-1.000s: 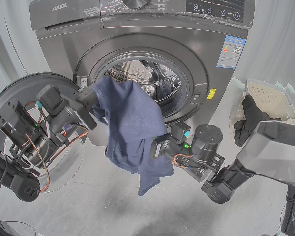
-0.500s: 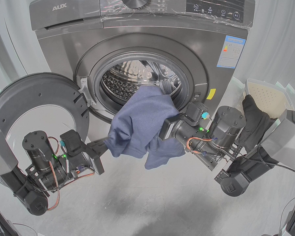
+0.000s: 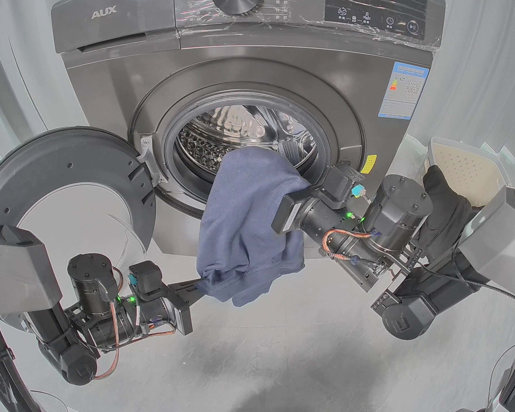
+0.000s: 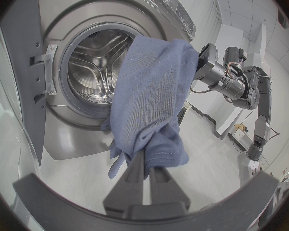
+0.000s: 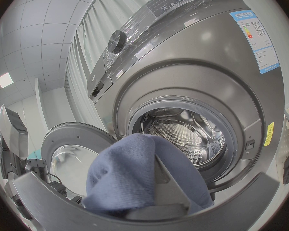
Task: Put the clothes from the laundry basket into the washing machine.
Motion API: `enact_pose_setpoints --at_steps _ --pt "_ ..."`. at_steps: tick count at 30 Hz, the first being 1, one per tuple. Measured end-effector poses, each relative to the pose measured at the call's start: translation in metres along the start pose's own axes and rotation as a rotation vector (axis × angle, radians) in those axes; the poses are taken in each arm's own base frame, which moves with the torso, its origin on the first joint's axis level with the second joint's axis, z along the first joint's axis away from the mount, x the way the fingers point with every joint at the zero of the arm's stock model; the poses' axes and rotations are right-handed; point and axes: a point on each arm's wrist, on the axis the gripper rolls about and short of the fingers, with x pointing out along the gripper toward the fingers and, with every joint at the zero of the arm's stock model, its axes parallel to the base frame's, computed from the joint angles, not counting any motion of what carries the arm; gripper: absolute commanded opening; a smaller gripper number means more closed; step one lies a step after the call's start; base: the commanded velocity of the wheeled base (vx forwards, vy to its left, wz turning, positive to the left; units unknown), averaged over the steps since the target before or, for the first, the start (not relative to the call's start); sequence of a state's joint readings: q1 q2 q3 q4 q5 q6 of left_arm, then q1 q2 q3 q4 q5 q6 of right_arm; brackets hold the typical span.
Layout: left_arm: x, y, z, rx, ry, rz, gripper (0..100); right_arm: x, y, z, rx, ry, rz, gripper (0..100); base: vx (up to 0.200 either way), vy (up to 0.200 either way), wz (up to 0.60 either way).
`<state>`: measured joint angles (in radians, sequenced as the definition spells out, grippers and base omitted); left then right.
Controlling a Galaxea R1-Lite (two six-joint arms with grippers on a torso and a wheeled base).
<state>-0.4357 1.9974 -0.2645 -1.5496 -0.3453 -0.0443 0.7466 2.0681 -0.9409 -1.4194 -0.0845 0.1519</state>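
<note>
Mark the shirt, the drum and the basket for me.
shirt [image 3: 243, 213], head view, middle of the hanging blue cloth.
drum [image 3: 207, 141], head view, perforated steel wall inside the opening.
basket [image 3: 469, 171], head view, its pale perforated inner wall.

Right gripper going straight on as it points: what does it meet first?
The blue garment draped over it; beyond that the right gripper aims into the open drum, likely free, though depth is unclear.

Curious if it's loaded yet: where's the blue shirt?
Head view, centre: the blue shirt hangs before the open washing machine, draped over the right gripper, lower end in the left gripper.
</note>
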Motion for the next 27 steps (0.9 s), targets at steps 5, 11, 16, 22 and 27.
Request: enact_pose_setpoints --at_steps 5,11,16,22,27 --pt "0.000 0.000 -0.005 -0.007 0.019 -0.002 100 0.000 -0.002 -0.001 -0.003 0.007 -0.005 0 0.000 0.000 0.00" --pt "-0.009 -0.007 -0.018 -0.006 0.092 -0.024 100 0.002 -0.013 0.002 -0.014 -0.003 -0.033 0 0.000 0.000 0.00" --pt "-0.017 -0.015 -0.029 -0.001 0.151 -0.072 100 0.004 -0.018 0.004 -0.018 -0.011 -0.045 0 0.000 0.000 0.00" --pt "-0.022 -0.020 -0.034 0.019 0.180 -0.119 100 0.004 -0.017 0.003 -0.017 -0.009 -0.043 0 0.000 0.000 0.00" --pt "-0.007 -0.015 -0.017 0.039 0.084 -0.098 100 0.003 -0.013 0.000 -0.014 0.003 -0.033 0 0.000 0.000 0.00"
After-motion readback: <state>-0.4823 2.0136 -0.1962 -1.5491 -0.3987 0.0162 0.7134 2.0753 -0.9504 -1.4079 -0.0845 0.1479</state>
